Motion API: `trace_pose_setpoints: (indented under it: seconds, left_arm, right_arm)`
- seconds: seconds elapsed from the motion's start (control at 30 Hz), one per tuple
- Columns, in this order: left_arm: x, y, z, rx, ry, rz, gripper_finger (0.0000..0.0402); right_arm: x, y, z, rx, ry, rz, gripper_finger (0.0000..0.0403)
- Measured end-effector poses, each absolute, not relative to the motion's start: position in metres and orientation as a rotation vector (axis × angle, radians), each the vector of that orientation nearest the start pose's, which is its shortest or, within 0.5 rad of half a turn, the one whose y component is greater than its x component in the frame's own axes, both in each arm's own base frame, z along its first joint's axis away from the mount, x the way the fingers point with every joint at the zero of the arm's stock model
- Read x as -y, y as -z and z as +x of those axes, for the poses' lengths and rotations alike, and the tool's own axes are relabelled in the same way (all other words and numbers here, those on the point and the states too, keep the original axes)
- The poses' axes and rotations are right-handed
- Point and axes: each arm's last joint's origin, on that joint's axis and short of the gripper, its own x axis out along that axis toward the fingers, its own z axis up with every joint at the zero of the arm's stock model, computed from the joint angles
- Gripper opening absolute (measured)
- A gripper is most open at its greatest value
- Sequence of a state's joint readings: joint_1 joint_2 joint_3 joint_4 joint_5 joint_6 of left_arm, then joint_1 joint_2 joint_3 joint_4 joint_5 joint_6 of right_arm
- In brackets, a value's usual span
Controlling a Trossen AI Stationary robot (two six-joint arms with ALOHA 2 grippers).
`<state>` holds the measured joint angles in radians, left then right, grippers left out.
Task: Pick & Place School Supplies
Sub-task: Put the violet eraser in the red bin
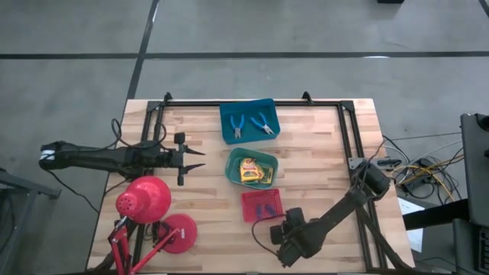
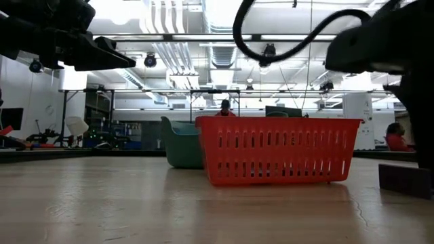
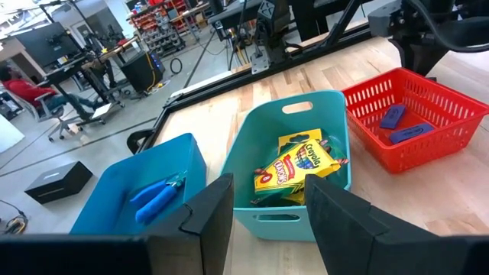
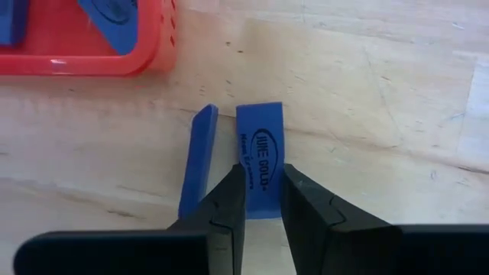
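- Beside the red tray (image 4: 84,57), on bare wood at the table's near edge, the right gripper (image 4: 263,191) closes its fingers around a flat blue block (image 4: 258,149) printed with an oval logo; the jaws are clamped on its near end
- A second blue block (image 4: 197,160) stands on edge just beside it, outside one finger (image 4: 221,202)
- Good practice, by the look of it: squeeze square on the flat block alone, then lift straight so its neighbour stays put
- Over the table's left side, the left gripper (image 3: 263,210) waits, fingers parted and empty
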<state>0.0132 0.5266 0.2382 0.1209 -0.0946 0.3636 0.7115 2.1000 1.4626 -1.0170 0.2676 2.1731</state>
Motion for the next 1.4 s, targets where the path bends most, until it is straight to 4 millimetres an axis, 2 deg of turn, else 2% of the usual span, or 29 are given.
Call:
trace_pose_setpoints:
  seconds: [0.23,0.47,0.77,1.0,1.27,1.4]
  left_arm:
    - [-0.005,-0.208,0.139,-0.185,-0.076,0.369,0.0168]
    - [-0.005,-0.208,0.139,-0.188,-0.075,0.369,0.0168]
    - [-0.005,-0.208,0.139,-0.189,-0.075,0.369,0.0168]
    - [-0.004,-0.208,0.139,-0.189,-0.074,0.37,0.0168]
    - [-0.004,-0.208,0.139,-0.186,-0.075,0.369,0.0168]
    - [-0.004,-0.208,0.139,-0.186,-0.075,0.369,0.0168]
  right_arm:
    - [-0.236,-0.162,0.287,-0.966,1.143,0.984,0.0063]
    - [-0.227,-0.185,0.285,-0.849,1.11,0.995,0.0063]
    - [-0.191,-0.216,0.3,-0.788,1.062,0.962,0.0063]
    - [-0.162,-0.227,0.323,-0.812,1.023,0.912,0.0064]
    - [-0.15,-0.223,0.336,-0.86,0.961,0.926,0.0082]
    - [-0.151,-0.217,0.339,-0.856,0.951,0.934,0.0081]
